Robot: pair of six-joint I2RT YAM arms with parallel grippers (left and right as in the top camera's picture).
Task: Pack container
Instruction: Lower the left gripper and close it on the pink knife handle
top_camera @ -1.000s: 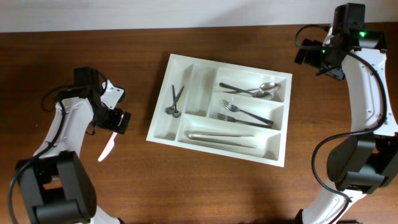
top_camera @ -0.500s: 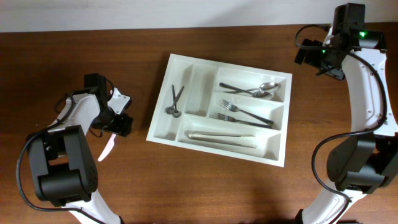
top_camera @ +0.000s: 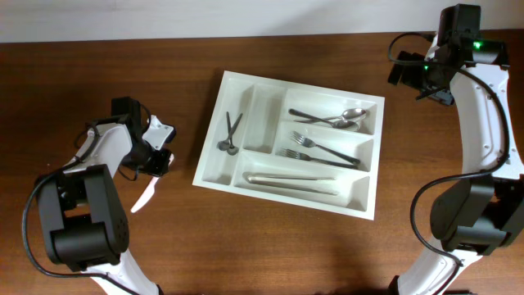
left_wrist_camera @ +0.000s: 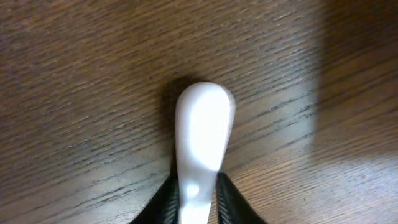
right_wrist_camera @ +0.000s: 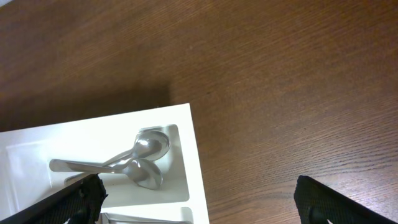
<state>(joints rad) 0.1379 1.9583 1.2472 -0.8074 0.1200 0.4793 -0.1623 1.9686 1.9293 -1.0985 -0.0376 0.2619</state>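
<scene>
The container [top_camera: 260, 115] is a white compartmented tray lying mid-table. A white plastic utensil [top_camera: 143, 195] lies on the wood to its left. My left gripper [top_camera: 157, 162] is down at the utensil's upper end. In the left wrist view its two dark fingers [left_wrist_camera: 163, 202] press both sides of the utensil [left_wrist_camera: 204, 127], whose rounded end points away; the left gripper [left_wrist_camera: 198, 190] is shut on it. My right gripper [top_camera: 412, 72] hovers open near the tray's far right corner. The right wrist view has the right gripper [right_wrist_camera: 199, 208] spread wide above the container's rim [right_wrist_camera: 198, 162].
The tray holds small dark spoons [top_camera: 231, 131] in a left slot, spoons [top_camera: 337, 120], forks [top_camera: 323, 151] and long silver pieces [top_camera: 291, 182]. The spoons [right_wrist_camera: 140, 163] also show in the right wrist view. Bare wood surrounds the tray.
My left gripper has swung in over the white utensil's end and closed on it. The right arm has stayed still and open.
</scene>
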